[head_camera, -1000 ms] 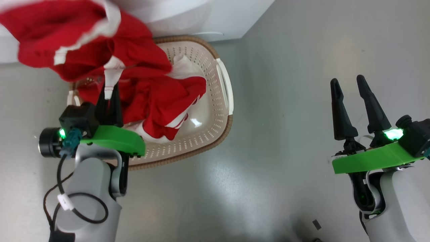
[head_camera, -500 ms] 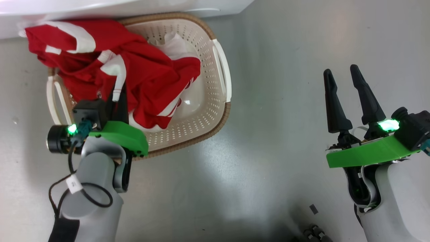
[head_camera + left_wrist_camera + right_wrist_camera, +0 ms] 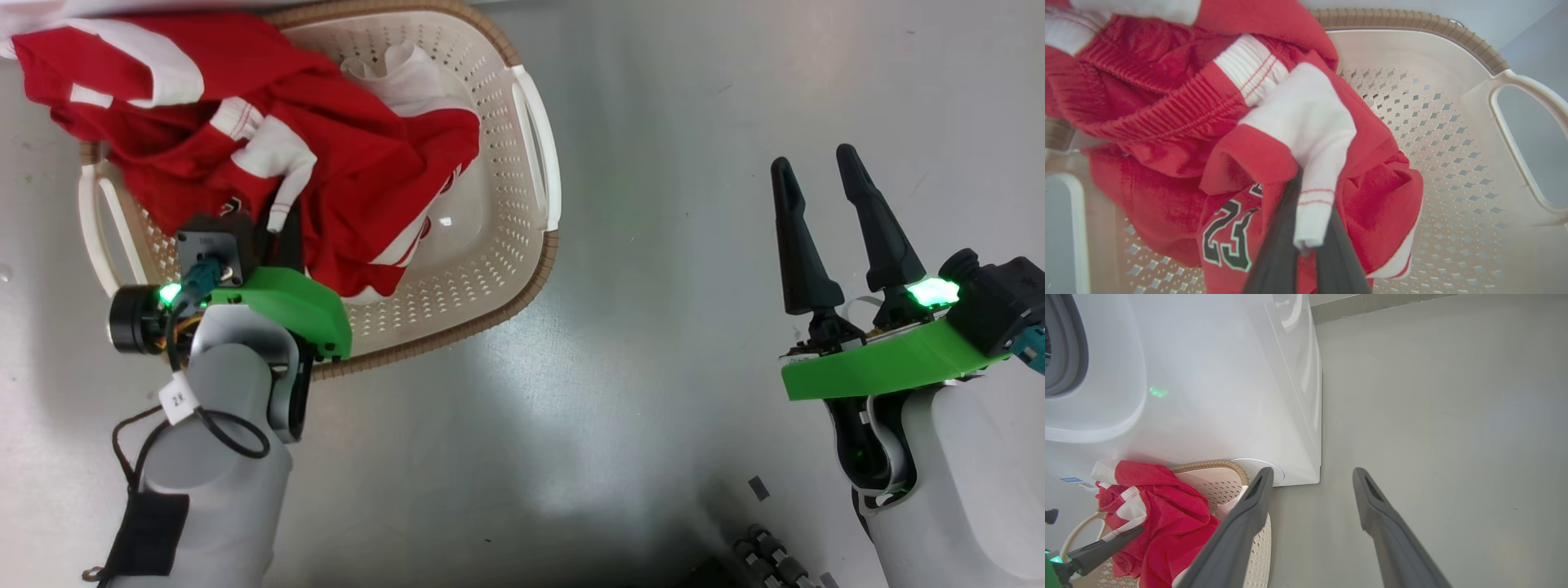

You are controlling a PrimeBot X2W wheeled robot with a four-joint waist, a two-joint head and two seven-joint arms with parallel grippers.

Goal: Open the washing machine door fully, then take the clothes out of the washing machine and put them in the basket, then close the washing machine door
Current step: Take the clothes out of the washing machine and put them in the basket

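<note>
Glossy grey floor (image 3: 653,367) stretched beside the big white box-shaped washing machine (image 3: 1216,384). Just beside its base sat the cream perforated plastic basket (image 3: 498,245), the bright red, white-trimmed clothes (image 3: 343,155) heaped inside and draped over one rim. The left tool (image 3: 284,237) pinched a white cuff; the right tool (image 3: 812,159) hovered spread above the floor.

My right gripper (image 3: 1312,470) rises from the bottom edge with its two dark fingers spread wide. The washing machine (image 3: 1208,396) fills the upper left, white, with its grey rubber ring (image 3: 1065,355) at the left edge. Below it, in the lower left, the basket (image 3: 1220,488) holds the clothes (image 3: 1167,526), and the left gripper (image 3: 1133,533) touches them. Grey floor (image 3: 1433,396) spreads over the right.
</note>
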